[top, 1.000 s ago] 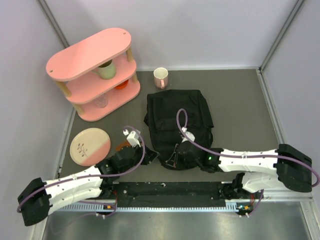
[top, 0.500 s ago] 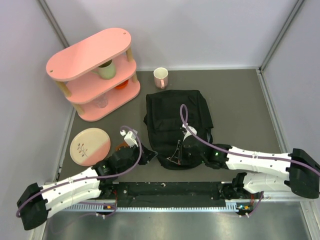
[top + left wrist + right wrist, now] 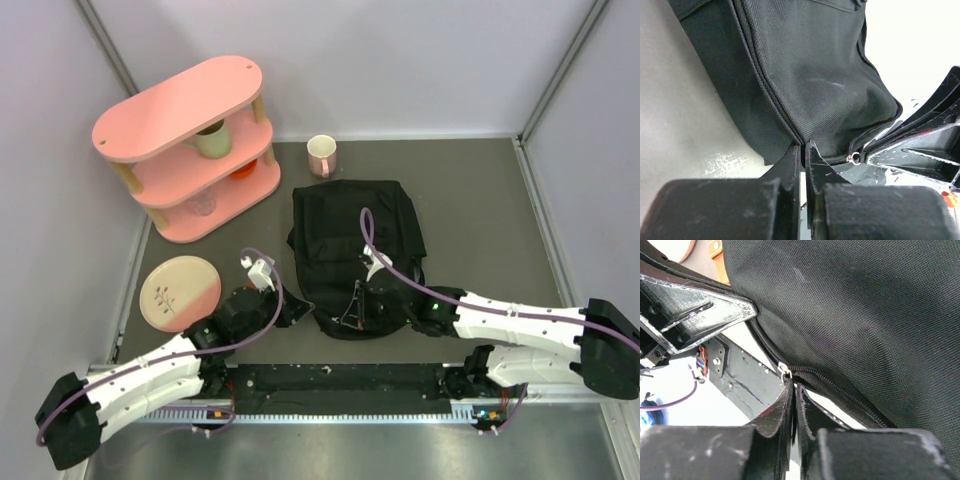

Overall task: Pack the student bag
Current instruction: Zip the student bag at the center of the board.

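Both arms work the near edge of the student bag point(image 3: 355, 235), which lies flat on the tabletop point(image 3: 480, 200). Left end effector point(image 3: 802, 150) is pinched narrow on the bag's seam, probably as an anchor. Right end effector point(image 3: 791, 385) is nipped on the zip pull point(image 3: 784, 368), probably to open it.

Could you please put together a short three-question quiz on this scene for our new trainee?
1. True or false: the left gripper and the right gripper are both wide open.
2. What lies left of the student bag? A a pink plate; B a book; C a bottle.
3. Which part of the bag do the right gripper's tips meet?
Key: 1 false, both are shut; 2 A; 3 its zip.
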You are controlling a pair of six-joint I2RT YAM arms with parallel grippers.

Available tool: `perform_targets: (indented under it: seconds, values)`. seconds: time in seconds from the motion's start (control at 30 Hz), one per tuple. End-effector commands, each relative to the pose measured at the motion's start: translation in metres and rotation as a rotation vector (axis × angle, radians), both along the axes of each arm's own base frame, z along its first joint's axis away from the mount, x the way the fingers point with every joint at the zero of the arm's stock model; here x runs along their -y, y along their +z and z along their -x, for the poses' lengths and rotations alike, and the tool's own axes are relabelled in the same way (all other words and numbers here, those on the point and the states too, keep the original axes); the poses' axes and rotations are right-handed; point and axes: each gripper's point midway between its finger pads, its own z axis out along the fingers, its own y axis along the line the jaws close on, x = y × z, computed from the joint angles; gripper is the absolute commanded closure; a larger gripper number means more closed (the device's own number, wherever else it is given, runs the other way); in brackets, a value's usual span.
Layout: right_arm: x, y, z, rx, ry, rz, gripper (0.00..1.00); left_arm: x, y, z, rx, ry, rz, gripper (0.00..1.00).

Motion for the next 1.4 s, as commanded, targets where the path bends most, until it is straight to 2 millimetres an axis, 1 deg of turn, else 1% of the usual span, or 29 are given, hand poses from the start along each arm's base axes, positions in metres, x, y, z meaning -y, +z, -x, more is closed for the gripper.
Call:
perform_targets:
  seconds: [0.0,0.03,0.1,0.17,0.23,0.27,0.4,0.43,0.47,0.5,0.57,0.6,0.67,0.73,0.8,0.83,0.87,0.9,0.93,0.97,1.03,1.07,1.13,1.27,1.3,1.33,1.37]
  values:
    - [-0.012,0.02,-0.009,0.003,-0.039,-0.092,0.9,-0.002,-0.001,-0.005,0.045,-0.008,-0.011,1.0]
    - [-0.014,0.018,-0.011,-0.002,-0.045,-0.092,0.89,0.001,0.0,-0.001,0.041,-0.033,-0.002,1.0]
    - [-0.018,0.019,-0.013,-0.02,-0.069,-0.106,0.8,0.003,0.0,-0.001,0.038,-0.04,-0.004,1.0]
    - [-0.022,0.015,-0.015,-0.037,-0.085,-0.114,0.73,0.003,0.001,-0.001,0.042,-0.04,0.001,1.0]
    - [-0.027,0.015,-0.014,-0.05,-0.083,-0.135,0.71,0.003,0.002,-0.001,0.045,-0.04,0.004,1.0]
    - [-0.028,0.009,-0.013,-0.065,-0.083,-0.131,0.71,0.003,0.002,-0.001,0.045,-0.04,0.004,1.0]
    - [-0.031,-0.001,-0.009,-0.104,-0.086,-0.135,0.72,0.002,0.003,0.0,0.046,-0.039,0.007,1.0]
    - [-0.032,-0.002,-0.005,-0.12,-0.069,-0.147,0.73,0.002,0.003,0.0,0.046,-0.037,0.008,1.0]
    - [-0.033,-0.002,-0.005,-0.122,-0.075,-0.169,0.75,0.001,0.001,0.0,0.044,-0.032,0.007,1.0]
    - [-0.033,-0.002,-0.004,-0.123,-0.072,-0.176,0.81,0.001,0.001,0.0,0.041,-0.029,0.01,1.0]
    - [-0.033,-0.002,-0.004,-0.124,-0.071,-0.17,0.85,0.001,0.001,0.0,0.041,-0.031,0.014,1.0]
    - [-0.033,-0.001,-0.003,-0.125,-0.066,-0.171,0.86,0.001,0.002,0.0,0.042,-0.031,0.015,1.0]
    - [-0.033,0.0,-0.003,-0.124,-0.06,-0.167,0.85,0.0,0.001,0.0,0.04,-0.03,0.012,1.0]
    - [-0.033,-0.002,-0.001,-0.13,-0.058,-0.16,0.82,0.0,0.001,0.0,0.042,-0.029,0.011,1.0]
    - [-0.035,-0.001,0.0,-0.14,-0.047,-0.16,0.77,0.0,0.001,0.0,0.041,-0.03,0.013,1.0]
    - [-0.035,-0.003,0.001,-0.145,-0.04,-0.155,0.77,0.0,0.002,0.0,0.043,-0.027,0.014,1.0]
    - [-0.039,-0.001,0.005,-0.158,-0.02,-0.16,0.76,0.0,0.001,0.0,0.041,-0.026,0.014,1.0]
    - [-0.04,0.0,0.004,-0.16,-0.018,-0.162,0.75,0.0,0.001,0.0,0.04,-0.028,0.013,1.0]
    - [-0.038,-0.006,0.007,-0.173,-0.016,-0.133,0.75,0.0,0.001,0.001,0.039,-0.029,0.013,1.0]
    - [-0.039,-0.004,0.006,-0.169,-0.015,-0.131,0.76,0.0,0.001,0.0,0.041,-0.028,0.014,1.0]
    - [-0.04,-0.006,0.007,-0.172,-0.012,-0.124,0.8,0.0,0.001,0.001,0.041,-0.028,0.014,1.0]
    - [-0.041,-0.007,0.007,-0.178,-0.01,-0.123,0.83,0.0,0.001,0.001,0.041,-0.028,0.014,1.0]
    - [-0.041,-0.01,0.008,-0.186,-0.02,-0.108,0.84,0.0,0.001,0.001,0.042,-0.031,0.015,1.0]
    - [-0.04,-0.016,0.001,-0.177,-0.064,-0.079,0.85,0.0,0.0,0.002,0.043,-0.037,0.017,1.0]
    - [-0.04,-0.016,0.0,-0.174,-0.069,-0.08,0.82,0.0,0.0,0.003,0.042,-0.039,0.017,1.0]
    - [-0.039,-0.016,-0.001,-0.167,-0.07,-0.079,0.77,0.0,0.0,0.003,0.042,-0.04,0.017,1.0]
    - [-0.039,-0.014,-0.004,-0.158,-0.082,-0.083,0.69,-0.001,-0.003,0.005,0.034,-0.044,0.016,1.0]
